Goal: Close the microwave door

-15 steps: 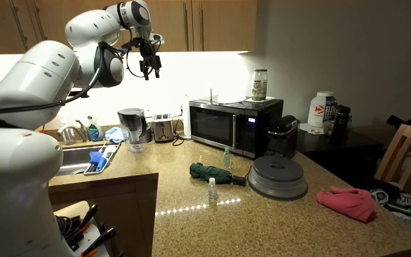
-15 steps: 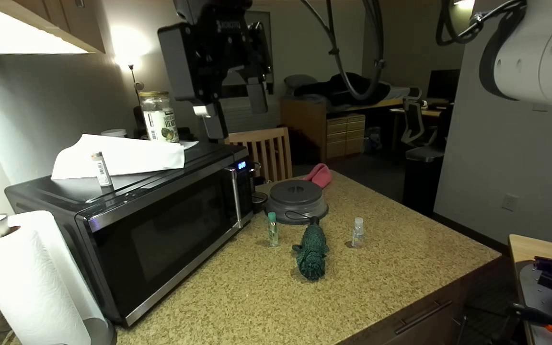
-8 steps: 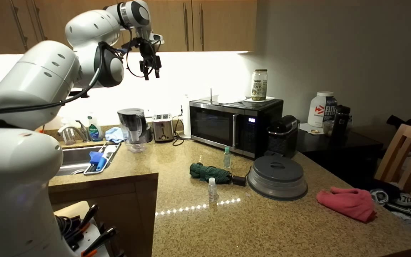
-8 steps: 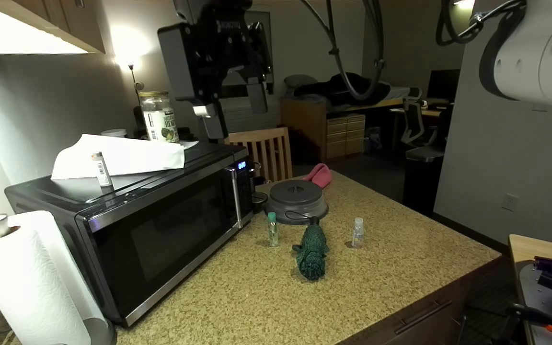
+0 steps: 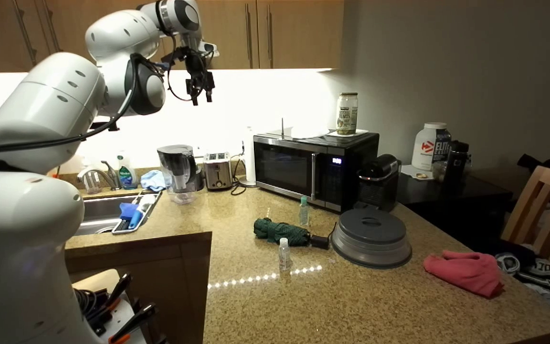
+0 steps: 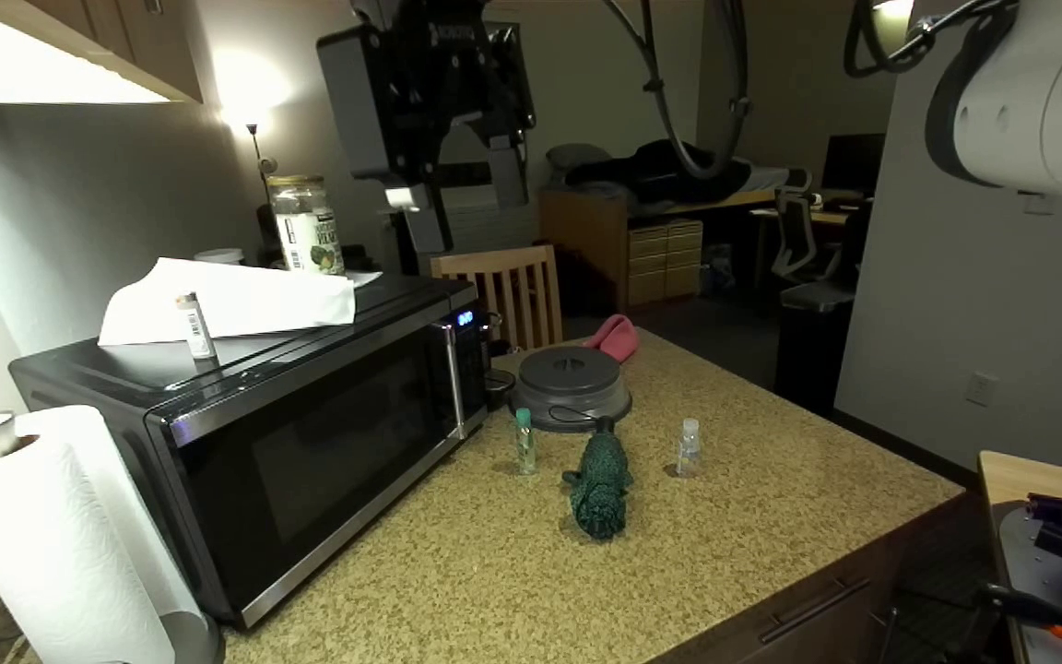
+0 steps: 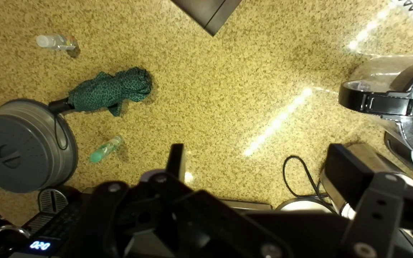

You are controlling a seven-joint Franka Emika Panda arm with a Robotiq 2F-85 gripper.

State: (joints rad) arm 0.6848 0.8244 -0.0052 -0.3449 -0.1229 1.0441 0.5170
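In the wrist view the pincer (image 7: 256, 154) blocks most of the microwave (image 5: 325, 179), leaving in sight a sliver of silver trim (image 7: 247, 205) and, at lower left, the control panel (image 7: 57, 227); the microwave door (image 6: 328, 443) cannot be made out there. The same view cuts the water pitcher (image 7: 400, 100) at its right edge and clips the grey food cover (image 7: 23, 145) at its left, and a finger (image 7: 348, 172) covers part of the toaster (image 7: 366, 152). In an exterior view the paper towel roll (image 6: 56, 544) runs out of frame at the bottom and most of the coffee maker (image 6: 497, 392) is behind the microwave. The panel's lit digits (image 7: 39, 245) seem to read 020 in the wrist view; in both exterior views they are too small to trust. A small labelled tube (image 6: 196, 327) on the microwave's top is plain in an exterior view, and only an exterior view takes in the sink (image 5: 97, 210). In both exterior views the microwave stands on the counter (image 5: 265, 306) between the paper towel roll and the coffee maker, its door lying against the front and looking closed, though whether it is latched I cannot tell. The pincer hangs in the air, apart from the microwave, its two fingers spread wide with speckled counter showing through the gap; it grips nothing, and I see it touching nothing.
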